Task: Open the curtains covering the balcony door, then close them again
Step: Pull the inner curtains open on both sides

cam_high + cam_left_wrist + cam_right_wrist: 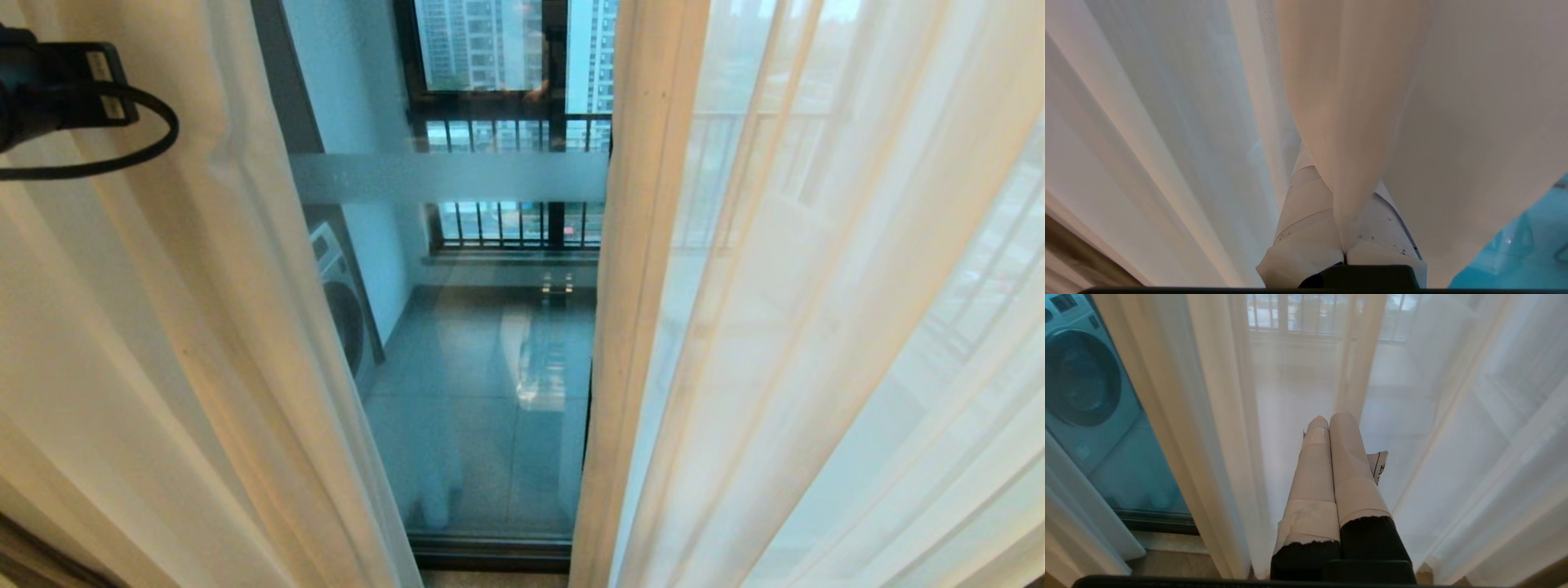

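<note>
Left gripper (1345, 245) pinching a fold of sheer curtain (1355, 122); right gripper (1329, 424) pressed together, empty, before the parted sheers.

I count two thin see-through white curtain panels (816, 327), one hanging at each side edge of the one tall glass balcony door (482, 392) in its dark frame. One frosted band (449, 175) crosses that glass. Behind it stands one grey-white washing machine (343, 302) and one dark-framed barred window (514, 122).
</note>
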Tool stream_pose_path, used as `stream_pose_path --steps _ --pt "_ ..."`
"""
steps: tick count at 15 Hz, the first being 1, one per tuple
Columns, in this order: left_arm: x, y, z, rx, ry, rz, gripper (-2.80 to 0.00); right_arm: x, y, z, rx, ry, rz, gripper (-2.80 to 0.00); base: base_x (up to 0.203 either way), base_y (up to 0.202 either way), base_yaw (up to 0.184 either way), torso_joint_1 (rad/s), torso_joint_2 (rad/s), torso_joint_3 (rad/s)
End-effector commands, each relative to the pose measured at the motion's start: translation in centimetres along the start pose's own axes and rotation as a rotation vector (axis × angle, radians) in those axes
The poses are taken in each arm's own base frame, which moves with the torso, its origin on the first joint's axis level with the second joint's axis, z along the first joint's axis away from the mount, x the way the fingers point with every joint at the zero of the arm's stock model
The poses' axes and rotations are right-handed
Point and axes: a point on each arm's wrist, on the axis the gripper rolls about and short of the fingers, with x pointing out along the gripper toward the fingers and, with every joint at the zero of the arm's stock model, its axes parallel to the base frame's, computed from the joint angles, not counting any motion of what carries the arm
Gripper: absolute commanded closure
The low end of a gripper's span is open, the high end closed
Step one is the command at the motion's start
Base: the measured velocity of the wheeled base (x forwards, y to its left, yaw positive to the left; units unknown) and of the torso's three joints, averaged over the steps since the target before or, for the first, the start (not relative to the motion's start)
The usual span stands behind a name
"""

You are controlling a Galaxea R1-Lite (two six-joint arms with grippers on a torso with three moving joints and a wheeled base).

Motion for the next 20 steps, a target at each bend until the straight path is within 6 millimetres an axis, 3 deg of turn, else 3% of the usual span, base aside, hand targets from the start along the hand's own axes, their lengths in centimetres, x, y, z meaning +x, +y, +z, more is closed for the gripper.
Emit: stream_pose_path --steps 1,20 --pt "0.16 0.05 -0.08 0.001 0.002 0.007 0.00 0.01 0.00 0.00 0.000 0.002 0.001 0.00 0.001 0.081 -0.003 0.000 0.00 0.000" --pt "0.35 -0.12 -0.24 0.005 0.009 0.001 0.00 0.01 0.00 0.00 0.000 0.002 0.001 0.00 0.000 0.187 0.002 0.003 0.00 0.002"
